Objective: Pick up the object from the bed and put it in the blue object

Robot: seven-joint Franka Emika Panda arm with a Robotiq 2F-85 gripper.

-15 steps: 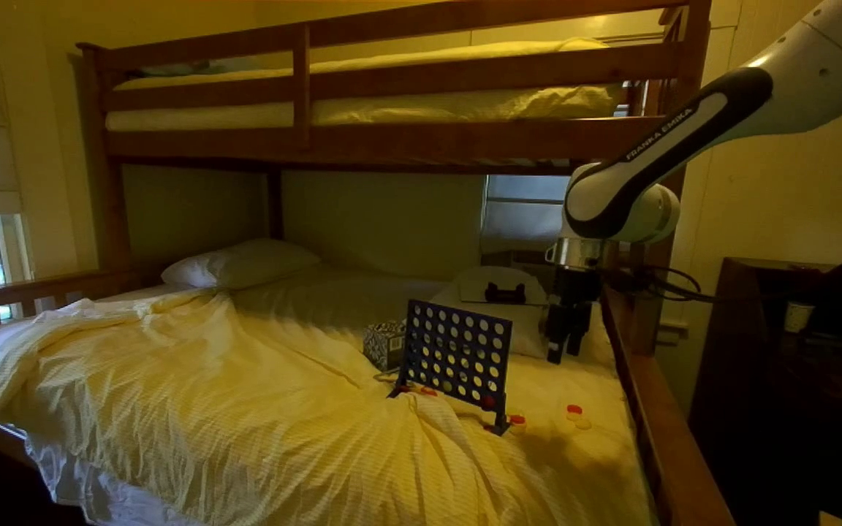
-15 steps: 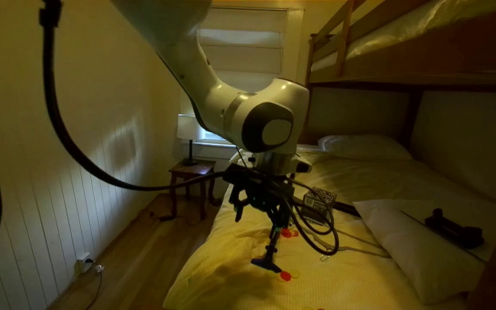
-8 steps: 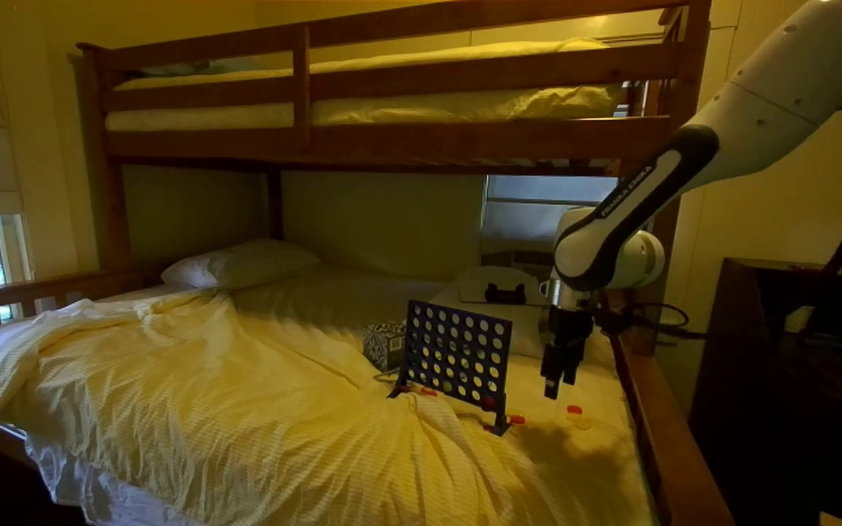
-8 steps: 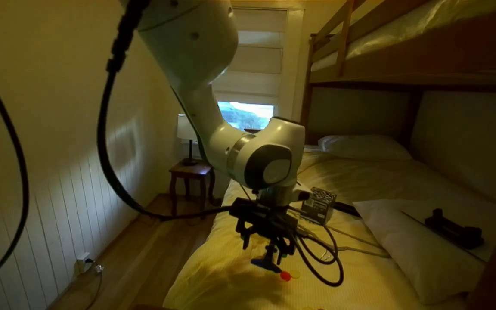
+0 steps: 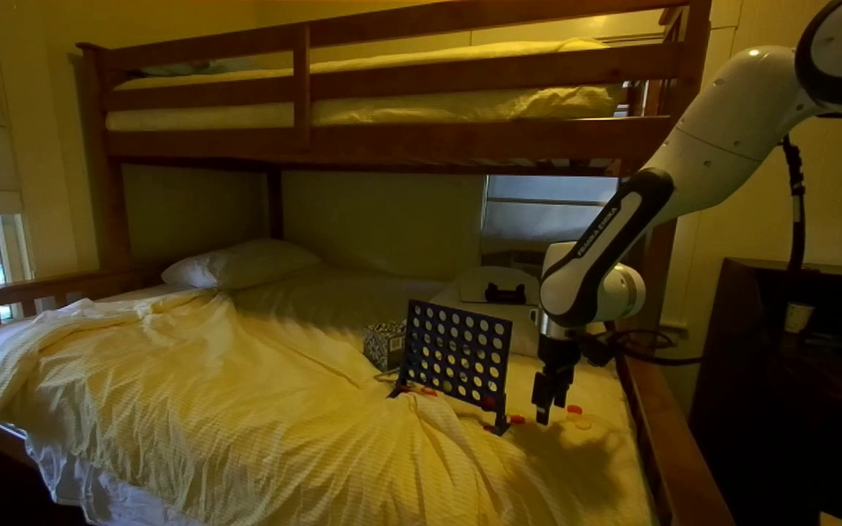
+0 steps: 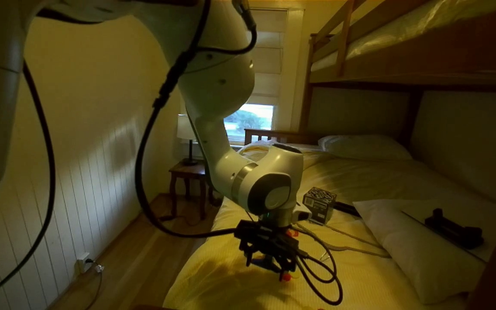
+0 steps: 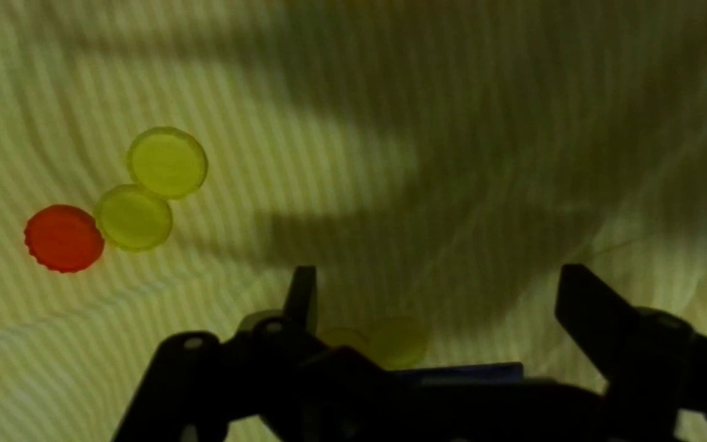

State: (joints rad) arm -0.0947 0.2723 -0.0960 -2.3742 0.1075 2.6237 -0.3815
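Note:
The dark blue board with round holes stands upright on the bed; in an exterior view only its blue foot shows behind my gripper. Its blue edge shows low in the wrist view. A red disc and two yellow discs lie on the sheet, left of my gripper. More yellow discs lie dim near the left finger. My gripper is open and empty, pointing down above the sheet beside the board's end. It also shows in both exterior views.
A patterned box sits behind the board. A pillow bears a flat panel with a black stand. A wooden bed rail runs along the bed end. The upper bunk hangs above. A hanger-like object lies on the sheet.
The arm has come down toward the bed, and the gripper has lowered to just above the sheet near the board's end. The board and discs have not visibly moved.

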